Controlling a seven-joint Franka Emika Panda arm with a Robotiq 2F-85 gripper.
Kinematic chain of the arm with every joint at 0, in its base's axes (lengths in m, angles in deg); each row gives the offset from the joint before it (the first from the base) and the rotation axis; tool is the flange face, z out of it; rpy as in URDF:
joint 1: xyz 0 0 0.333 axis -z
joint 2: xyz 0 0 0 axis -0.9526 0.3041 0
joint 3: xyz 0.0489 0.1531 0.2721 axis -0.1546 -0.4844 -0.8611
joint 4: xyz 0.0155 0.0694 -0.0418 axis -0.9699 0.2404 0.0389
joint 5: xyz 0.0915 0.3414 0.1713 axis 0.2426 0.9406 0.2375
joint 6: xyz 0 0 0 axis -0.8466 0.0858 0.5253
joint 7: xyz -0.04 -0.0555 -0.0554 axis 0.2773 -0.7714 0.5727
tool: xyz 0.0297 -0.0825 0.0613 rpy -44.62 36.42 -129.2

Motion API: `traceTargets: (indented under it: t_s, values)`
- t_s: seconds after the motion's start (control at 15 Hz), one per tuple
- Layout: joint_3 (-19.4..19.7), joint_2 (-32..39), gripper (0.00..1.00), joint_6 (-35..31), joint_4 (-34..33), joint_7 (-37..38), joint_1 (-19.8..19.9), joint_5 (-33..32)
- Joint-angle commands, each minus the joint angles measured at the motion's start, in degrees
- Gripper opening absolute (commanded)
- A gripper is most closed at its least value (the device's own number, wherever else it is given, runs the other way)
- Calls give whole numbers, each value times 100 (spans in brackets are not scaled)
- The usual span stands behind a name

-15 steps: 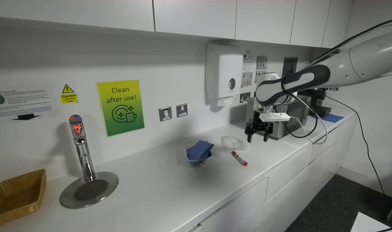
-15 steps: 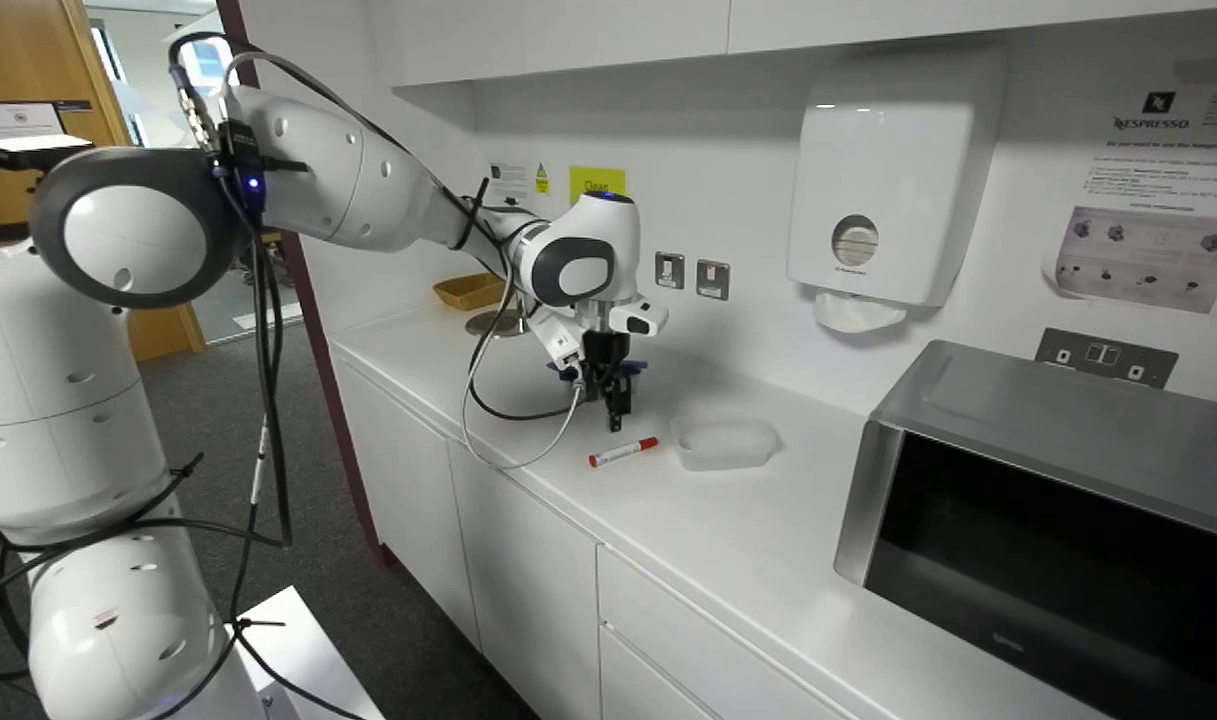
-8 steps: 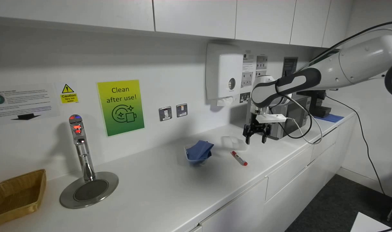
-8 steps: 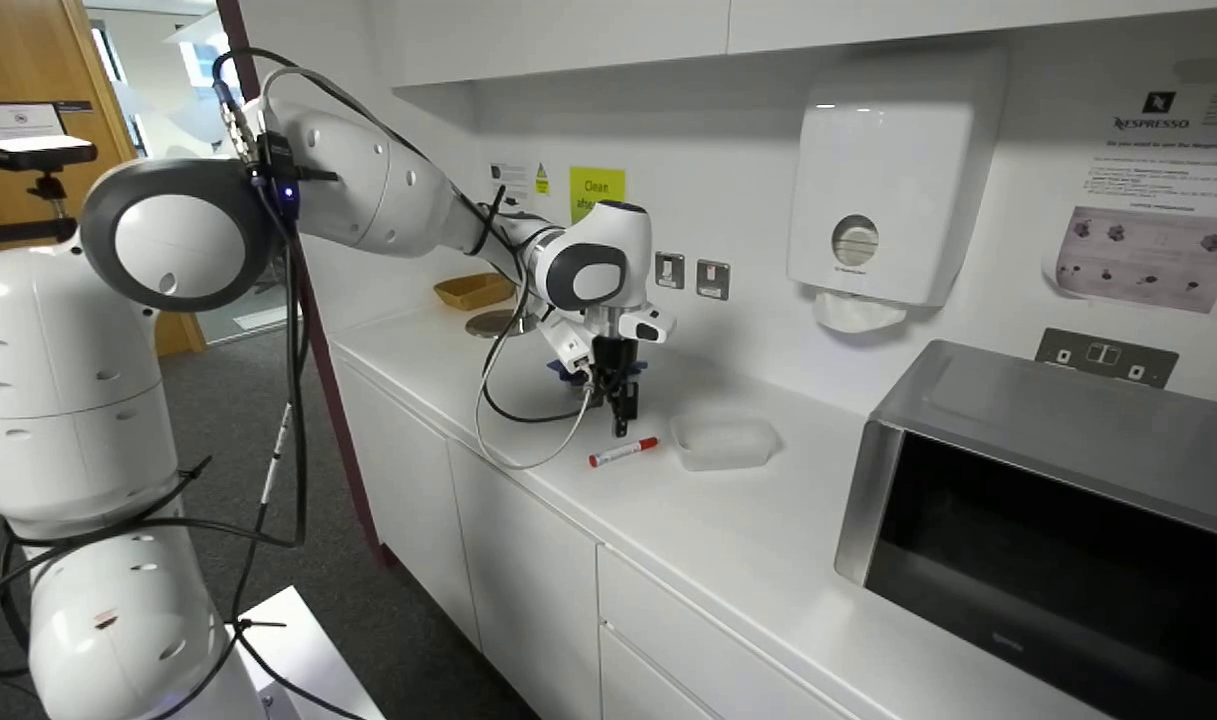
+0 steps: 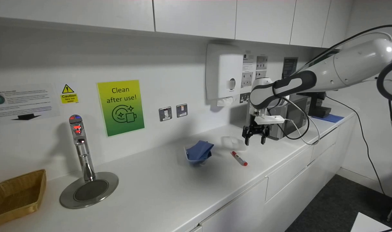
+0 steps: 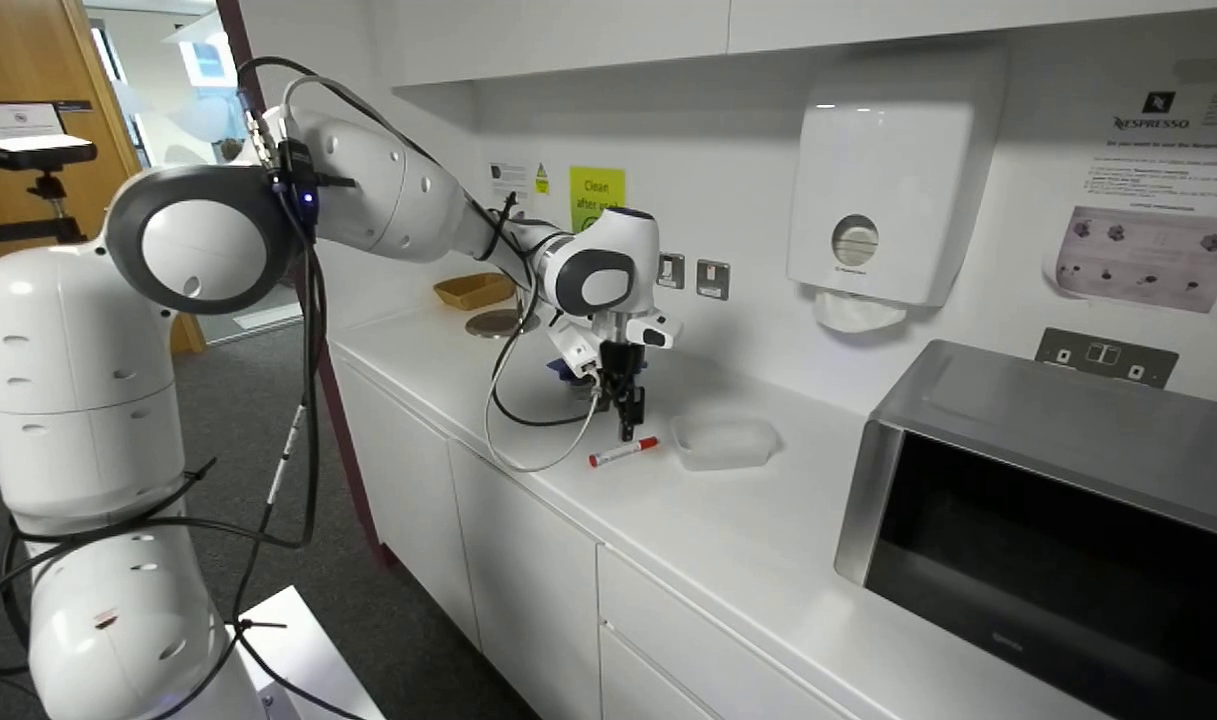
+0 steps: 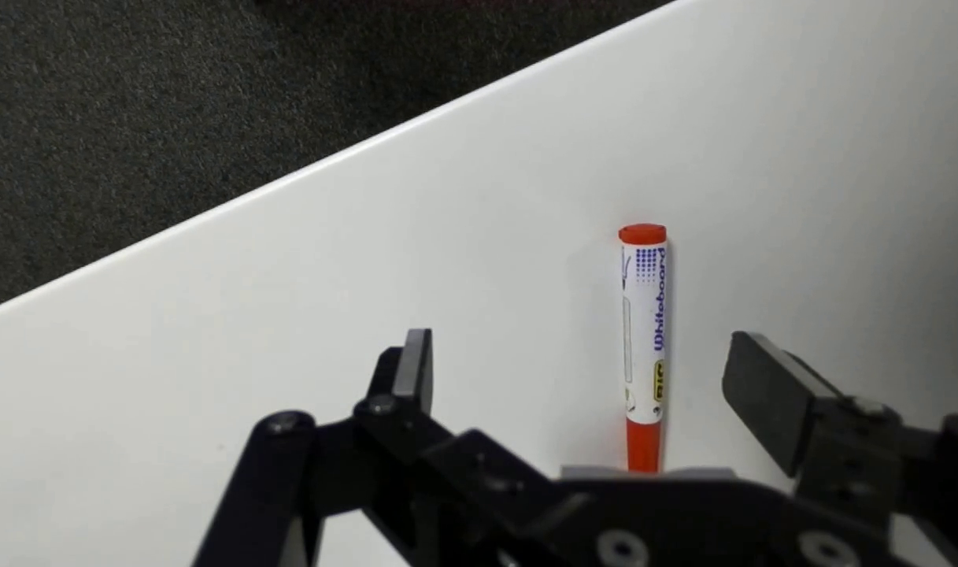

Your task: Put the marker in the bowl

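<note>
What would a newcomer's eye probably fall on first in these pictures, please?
Probably the big white robot arm, stretched over the counter, its gripper open near the red-and-white marker. Next, perhaps, the yellow-green "Clean after use!" sign on the wall above the counter.

The white, red-ended marker (image 7: 645,339) was seen lying flat, below and apart from the gripper (image 7: 581,346); the clear bowl (image 6: 725,445) was seen upright, to one side of it.
</note>
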Motion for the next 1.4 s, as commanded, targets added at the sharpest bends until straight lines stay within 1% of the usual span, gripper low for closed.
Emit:
traceTargets:
  t_s: [0.0, 0.33, 0.67, 0.93, 1.33]
  values:
    - [31, 579, 100, 238, -793, 231, 2, -103]
    - [-15, 1165, 100, 239, -1442, 495, -212, -261]
    - [-46, 1662, 100, 406, -1851, 680, -482, -478]
    - [-52, 1852, 100, 597, -1951, 640, -519, -426]
    - [-39, 1832, 100, 629, -1876, 608, -504, -414]
